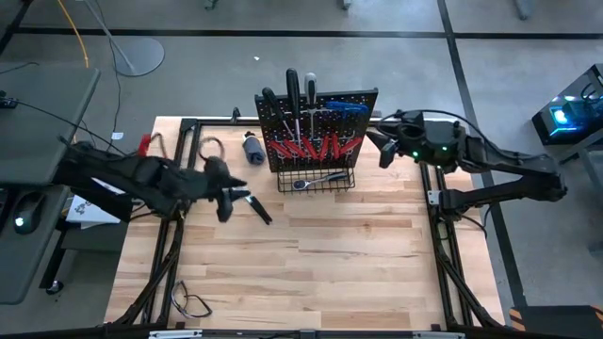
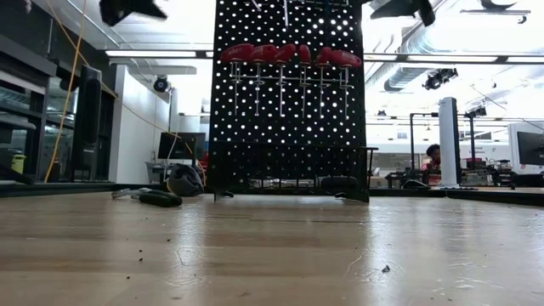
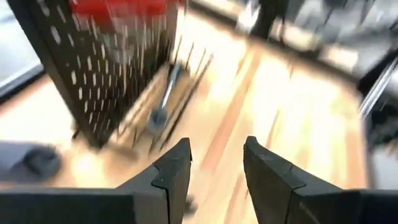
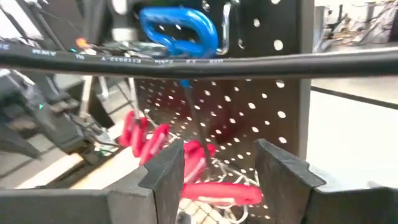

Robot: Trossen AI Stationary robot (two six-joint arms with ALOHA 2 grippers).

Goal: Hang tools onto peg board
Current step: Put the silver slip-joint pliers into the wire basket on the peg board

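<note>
We see the peg board (image 1: 318,127) standing upright toward the far side of the wooden counter (image 1: 311,264), with a wire basket (image 1: 317,179) at its foot. A row of red-handled screwdrivers (image 1: 316,146) hangs across the board, a blue-handled tool (image 1: 345,107) hangs near its top on the right arm's side, and black-handled tools (image 1: 290,89) stick up along its top edge. A silver wrench (image 1: 316,179) lies in the basket.

Our right gripper (image 1: 380,149) is raised just beside the board's edge. In the right wrist view its jaws stand apart with nothing between them, and the blue handle and red handles lie beyond them.

Our left gripper (image 1: 228,202) hovers over the counter on the other side of the board, near it but not touching. In the left wrist view its jaws are partly open and empty, with bare wood showing in the gap.

A black-handled tool (image 1: 256,209) lies on the counter just beside the left gripper. A dark cylinder-shaped thing (image 1: 253,148) rests near the board's left corner, and a cable loop (image 1: 191,303) lies at the near edge of the counter.
</note>
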